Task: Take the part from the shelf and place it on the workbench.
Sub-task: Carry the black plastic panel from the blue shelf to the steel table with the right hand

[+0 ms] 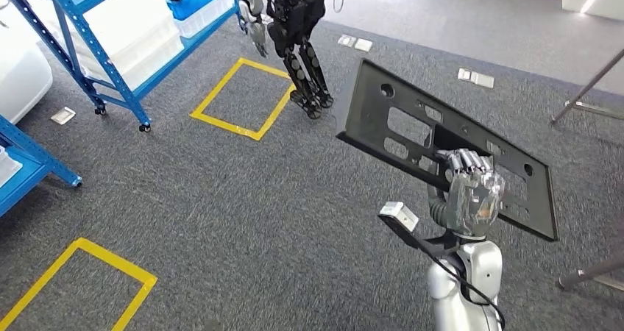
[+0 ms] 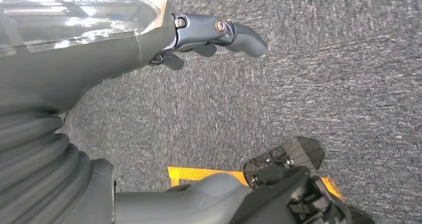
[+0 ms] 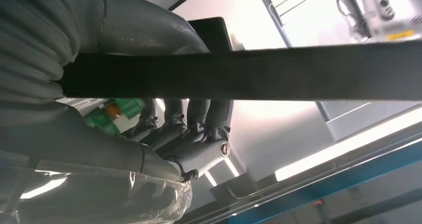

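- Head view: the right hand [image 1: 471, 191] is up in front of the body, fingers wrapped through a cut-out in the part [image 1: 441, 143], a long flat black panel full of holes and slots. The panel hangs tilted in the air over the grey carpet [image 1: 221, 198], touching nothing but the hand.
- The blue shelf [image 1: 110, 51] stands well off at the upper left with white bins and a blue tray on it. Another robot [image 1: 298, 37] stands beside a square of yellow tape [image 1: 239, 99]; a second taped square sits lower left.
- Only the legs of a workbench show at the right edge of the head view, so my read is that the pick is done and the carry is under way; reaching the bench and setting the panel down is all left.
- Left wrist view: the left hand [image 2: 209, 35] hangs over the carpet holding nothing, its fingers loosely curled, a strip of yellow tape below it.
- Right wrist view: close up, the right hand's fingers [image 3: 194, 119] curl over the panel's edge [image 3: 273, 74], which runs across as a dark band. That grip looks firm; a blue shelf rail shows behind.
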